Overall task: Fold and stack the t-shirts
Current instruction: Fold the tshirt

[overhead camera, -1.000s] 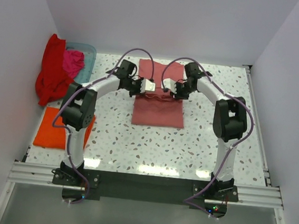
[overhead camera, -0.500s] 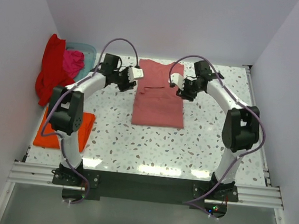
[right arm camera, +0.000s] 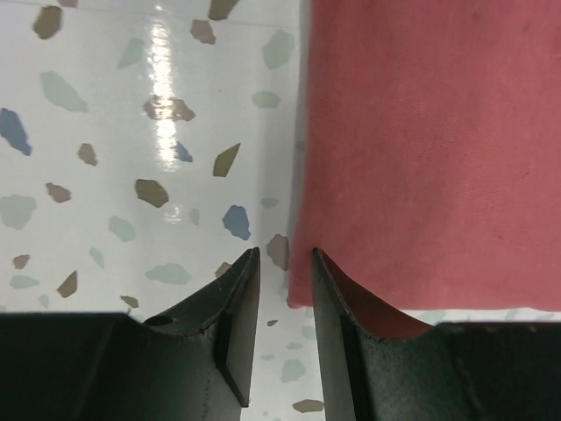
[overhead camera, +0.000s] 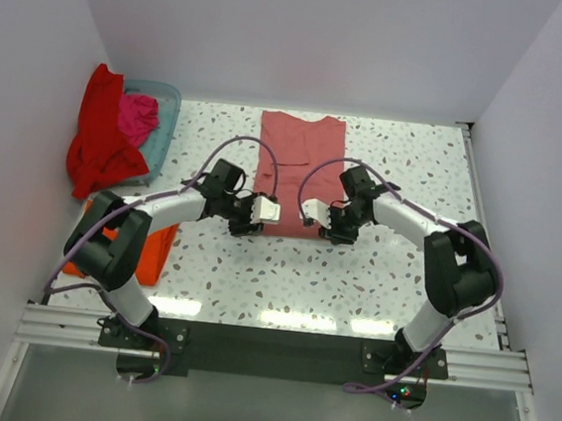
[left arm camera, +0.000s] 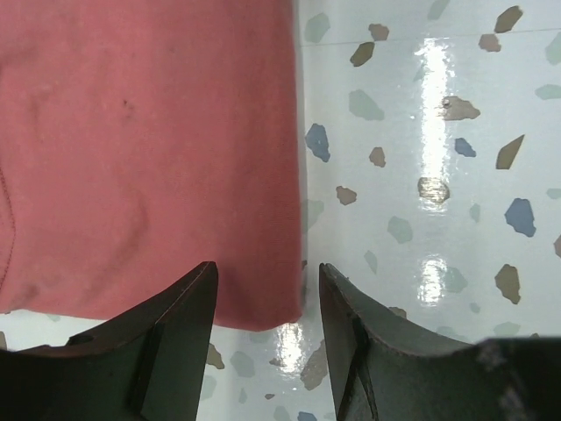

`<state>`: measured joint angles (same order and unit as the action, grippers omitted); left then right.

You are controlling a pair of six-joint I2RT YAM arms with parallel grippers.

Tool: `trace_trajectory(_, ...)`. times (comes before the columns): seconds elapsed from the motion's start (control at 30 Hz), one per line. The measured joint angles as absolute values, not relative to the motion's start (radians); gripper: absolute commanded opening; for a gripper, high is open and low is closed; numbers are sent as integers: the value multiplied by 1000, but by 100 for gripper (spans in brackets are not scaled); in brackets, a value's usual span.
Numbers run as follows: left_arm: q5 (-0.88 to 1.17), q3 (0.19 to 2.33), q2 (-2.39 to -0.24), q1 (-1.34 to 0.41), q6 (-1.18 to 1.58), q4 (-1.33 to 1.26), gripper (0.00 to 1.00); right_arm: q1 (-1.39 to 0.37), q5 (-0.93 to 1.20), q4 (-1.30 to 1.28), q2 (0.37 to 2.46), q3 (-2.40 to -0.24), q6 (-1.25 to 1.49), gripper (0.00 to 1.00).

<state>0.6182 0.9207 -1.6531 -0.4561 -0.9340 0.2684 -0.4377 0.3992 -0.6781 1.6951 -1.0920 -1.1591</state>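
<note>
You are looking at a white speckled terrazzo table (overhead camera: 374, 279) closed in by plain white walls (overhead camera: 277, 41). The rose-pink t-shirt (overhead camera: 301, 158) lies flat at the middle of the table towards the back, with its neck end away from the arms and its near hem towards you.

Both arms reach in low to that near hem. Your left end effector (overhead camera: 251, 216) is at the hem's left corner and your right end effector (overhead camera: 331, 225) at its right corner. In the left wrist view, the left end effector (left arm camera: 267, 324) has its fingers (left arm camera: 175, 342) clearly apart, straddling the corner of the shirt (left arm camera: 149, 149), which lies flat on the table. In the right wrist view, the right end effector (right arm camera: 285, 298) shows a narrower gap. Its fingers (right arm camera: 351, 351) are still apart, with the shirt's corner (right arm camera: 421, 149) just inside the gap and one finger over the cloth. You cannot see any cloth lifted or pinched on either side.

At the far left, a pale blue plastic basket (overhead camera: 168, 120) stands against the wall. The magenta t-shirt (overhead camera: 138, 115) is bunched inside it, and the red t-shirt (overhead camera: 92, 153) hangs over its left side. The orange t-shirt (overhead camera: 161, 249) lies flat at the near left of the table, partly hidden by the left arm (overhead camera: 118, 250).
</note>
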Motion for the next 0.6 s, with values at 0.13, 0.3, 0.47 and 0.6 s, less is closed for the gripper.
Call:
trace_trajectory(0.13, 600, 920, -1679, -454, -939, 244, 55, -434, 377, -630, 1746, -1090, -1159, 36)
trace_trajectory(0.3, 591, 920, -1720, -454, -960, 234, 52, -433, 358, -596, 1776, -1089, -1168, 34)
trace_trajectory(0.47, 591, 929, -1740, -454, -999, 252, 43, -433, 356, -589, 1776, -1085, -1174, 34)
trace_trajectory(0.6, 586, 929, -1740, -454, -1034, 263, 23, -433, 356, -567, 1760, -1060, -1187, 17)
